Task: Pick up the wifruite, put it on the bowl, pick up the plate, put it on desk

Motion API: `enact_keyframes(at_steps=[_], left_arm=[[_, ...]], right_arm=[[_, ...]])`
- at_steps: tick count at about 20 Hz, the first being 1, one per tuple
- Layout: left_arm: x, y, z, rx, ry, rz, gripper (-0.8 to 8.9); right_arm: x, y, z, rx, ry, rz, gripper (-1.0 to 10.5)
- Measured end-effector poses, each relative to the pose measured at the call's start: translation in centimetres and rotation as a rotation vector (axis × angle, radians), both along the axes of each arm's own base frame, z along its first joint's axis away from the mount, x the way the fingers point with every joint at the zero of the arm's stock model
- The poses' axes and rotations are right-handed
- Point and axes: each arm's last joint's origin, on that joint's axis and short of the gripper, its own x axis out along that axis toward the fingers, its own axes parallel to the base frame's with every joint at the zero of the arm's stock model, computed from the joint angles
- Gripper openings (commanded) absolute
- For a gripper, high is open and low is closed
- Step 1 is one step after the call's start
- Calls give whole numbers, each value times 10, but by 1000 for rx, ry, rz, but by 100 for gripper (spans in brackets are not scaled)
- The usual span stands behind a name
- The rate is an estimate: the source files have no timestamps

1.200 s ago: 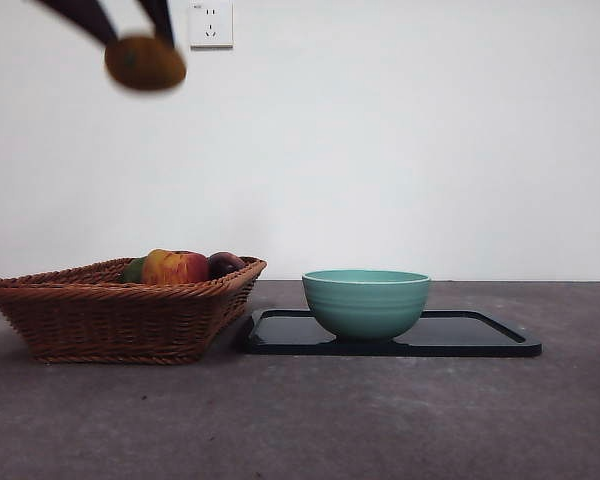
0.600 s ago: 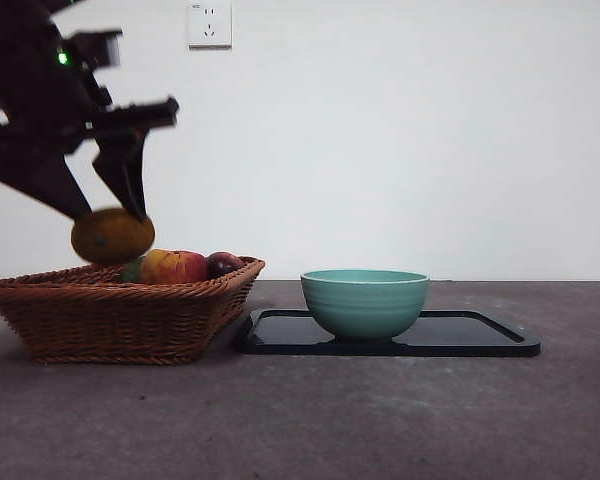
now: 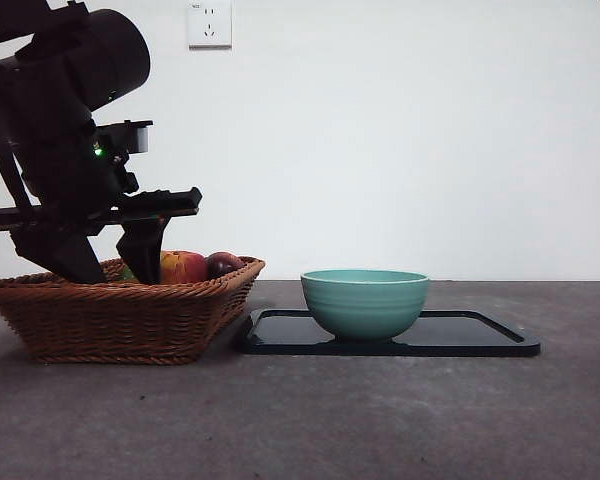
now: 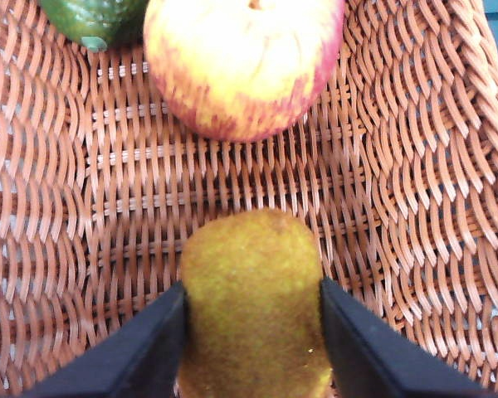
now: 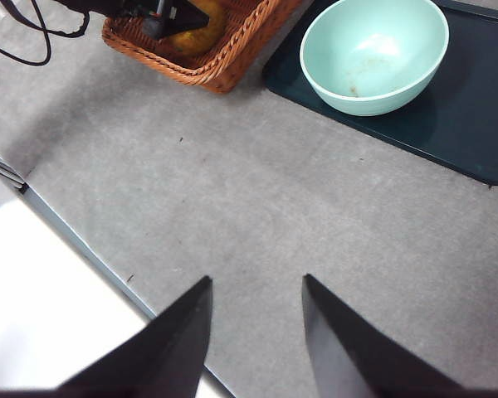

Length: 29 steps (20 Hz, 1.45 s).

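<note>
The wifruite (image 4: 253,307), a fuzzy brown-green kiwi, sits between the jaws of my left gripper (image 4: 251,290), which is opening low inside the brown wicker basket (image 4: 415,166). From the front, the left gripper (image 3: 105,265) dips behind the basket (image 3: 110,320) rim and the wifruite is hidden. The teal bowl (image 3: 365,302) stands empty on a flat black tray (image 3: 480,335), right of the basket; I see no separate plate. My right gripper (image 5: 253,290) hangs open above the grey desk (image 5: 274,207), with the bowl (image 5: 373,50) beyond it.
A red-yellow apple (image 4: 245,58) and a green fruit (image 4: 95,16) lie in the basket just past the wifruite. A dark plum (image 3: 223,264) sits by the apple (image 3: 183,267). A pale strip borders the desk in the right wrist view.
The left gripper has come down with the wifruite from high at the upper left into the basket. The bowl, the tray and the right arm have stayed put.
</note>
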Motion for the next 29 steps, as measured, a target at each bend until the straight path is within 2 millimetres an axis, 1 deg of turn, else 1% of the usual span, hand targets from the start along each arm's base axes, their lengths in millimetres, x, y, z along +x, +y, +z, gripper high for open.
enact_keyframes(at_steps=[2, 7, 9, 12, 16, 19, 22, 25, 29], left_arm=[[-1, 0, -1, 4, 9, 0, 382], [-2, 1, -1, 11, 22, 0, 382], [-5, 2, 8, 0, -1, 0, 382], [-15, 7, 34, -34, -72, 0, 381], [-36, 14, 64, -80, -120, -39, 380], [-58, 19, 92, -206, -166, -156, 379], [-81, 24, 112, -318, -181, -305, 378], [-101, 30, 122, -363, -164, -430, 375], [-121, 37, 123, -356, -101, -551, 374]], right_arm=[[0, 0, 0, 0, 0, -1, 173], [0, 0, 0, 0, 0, -1, 173], [0, 0, 0, 0, 0, 0, 173], [0, 0, 0, 0, 0, 0, 173], [0, 0, 0, 0, -1, -1, 173], [0, 0, 0, 1, -4, -1, 173], [0, 0, 0, 0, -4, -2, 173], [0, 0, 0, -3, -5, -5, 173], [0, 0, 0, 1, 0, -11, 173]])
